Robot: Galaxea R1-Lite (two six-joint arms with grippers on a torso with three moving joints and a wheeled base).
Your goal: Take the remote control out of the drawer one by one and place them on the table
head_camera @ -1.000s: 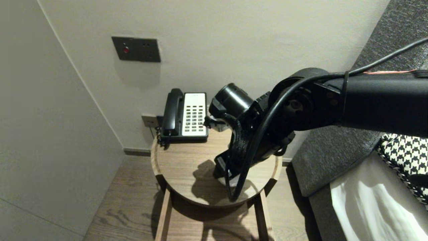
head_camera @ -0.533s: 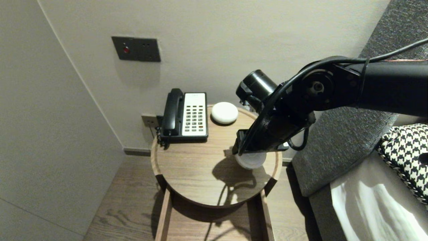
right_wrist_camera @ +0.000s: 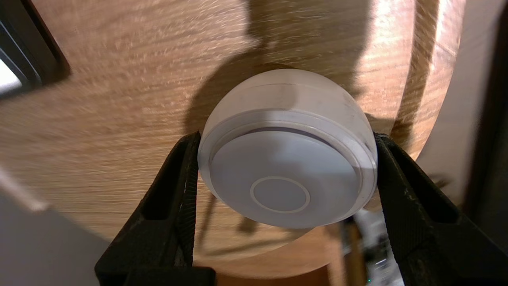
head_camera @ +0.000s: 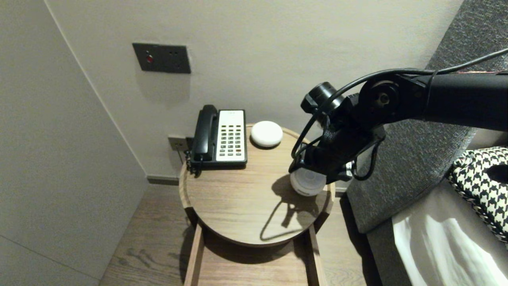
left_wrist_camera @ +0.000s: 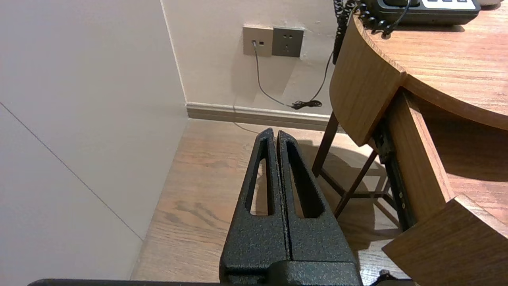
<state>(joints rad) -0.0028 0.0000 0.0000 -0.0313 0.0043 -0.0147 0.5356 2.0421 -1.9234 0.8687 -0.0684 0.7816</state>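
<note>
Over the right rim of the round wooden table [head_camera: 222, 198], the right gripper [right_wrist_camera: 286, 139] grasps a white domed puck [head_camera: 308, 182], one finger on each side. At the table's far edge sit a telephone [head_camera: 224, 137] and a second white puck [head_camera: 266, 134]. The left gripper [left_wrist_camera: 276, 135] is held clenched and empty, nearly level, in front of the table's left side.

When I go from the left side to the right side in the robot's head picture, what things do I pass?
dark wall panel → telephone → white round pebble → white disc, which is being gripped → houndstooth cushion
</note>
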